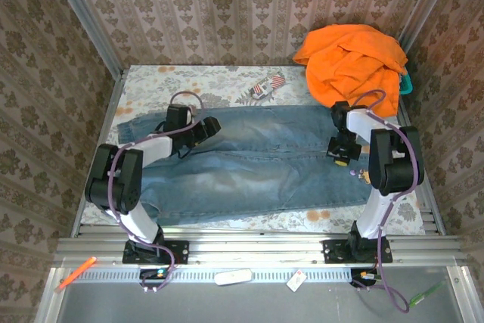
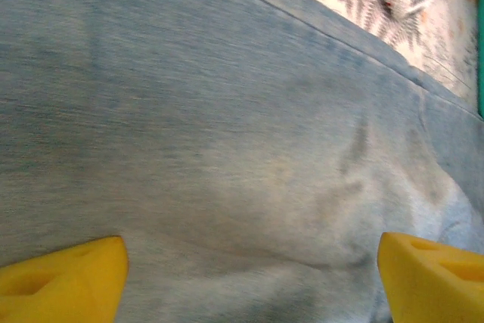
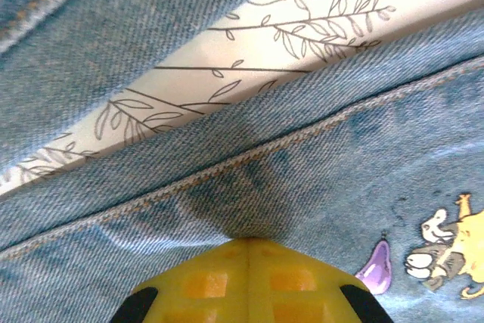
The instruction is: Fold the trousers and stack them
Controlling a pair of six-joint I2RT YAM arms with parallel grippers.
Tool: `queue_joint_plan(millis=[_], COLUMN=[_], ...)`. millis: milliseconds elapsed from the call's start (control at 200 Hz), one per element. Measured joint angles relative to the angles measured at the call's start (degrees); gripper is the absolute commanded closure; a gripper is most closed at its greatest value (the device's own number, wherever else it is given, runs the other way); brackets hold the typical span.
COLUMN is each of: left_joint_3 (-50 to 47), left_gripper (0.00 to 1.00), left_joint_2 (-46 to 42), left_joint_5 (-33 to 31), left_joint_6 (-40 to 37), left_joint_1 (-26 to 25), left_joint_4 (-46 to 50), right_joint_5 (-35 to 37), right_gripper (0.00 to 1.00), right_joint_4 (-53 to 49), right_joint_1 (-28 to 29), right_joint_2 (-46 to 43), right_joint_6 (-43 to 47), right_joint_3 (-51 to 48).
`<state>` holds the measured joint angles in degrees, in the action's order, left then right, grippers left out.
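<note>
The trousers (image 1: 257, 164) are light blue faded jeans, spread flat across the table with the legs running right. My left gripper (image 1: 208, 126) hovers over the upper leg, open. In the left wrist view its yellow fingertips (image 2: 76, 277) stand wide apart above pale denim (image 2: 227, 134), and nothing lies between them. My right gripper (image 1: 340, 158) is at the hem end on the right. In the right wrist view its gripper (image 3: 249, 241) is shut, and a pinch of denim (image 3: 249, 187) just below a stitched seam is drawn up into the tips.
A bright orange garment (image 1: 352, 58) is heaped at the back right, with a teal item (image 1: 407, 81) beside it. A small flag-patterned object (image 1: 265, 88) lies behind the trousers. The floral tablecloth (image 3: 265, 66) shows between denim folds. A cartoon print (image 3: 446, 255) marks the denim.
</note>
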<state>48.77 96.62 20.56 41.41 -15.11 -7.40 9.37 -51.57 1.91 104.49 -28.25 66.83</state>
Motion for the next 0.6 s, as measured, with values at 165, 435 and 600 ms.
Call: queue_joint_plan(millis=[165,435,600], left_joint_3=[-1.1,5.0,5.1], left_gripper=[0.13,0.13,0.13], left_joint_2=[-1.4,-9.8,-8.8], left_joint_5=[0.2,-9.3,-11.6], left_joint_6=[0.5,0.7,2.4], left_joint_1=[3.7,12.6,19.6], left_joint_4=[2.1,15.5,18.8], right_joint_5=[1.1,-4.3,-10.1], right_gripper=[1.00,1.00,1.00], right_joint_4=[-0.5,5.2,12.7], right_joint_1=[9.0,26.8,35.3], right_joint_2=[-6.1,-8.5,-5.7], right_joint_6=[-0.4,-4.9,-8.1], right_joint_3=[1.4,1.7,-1.0])
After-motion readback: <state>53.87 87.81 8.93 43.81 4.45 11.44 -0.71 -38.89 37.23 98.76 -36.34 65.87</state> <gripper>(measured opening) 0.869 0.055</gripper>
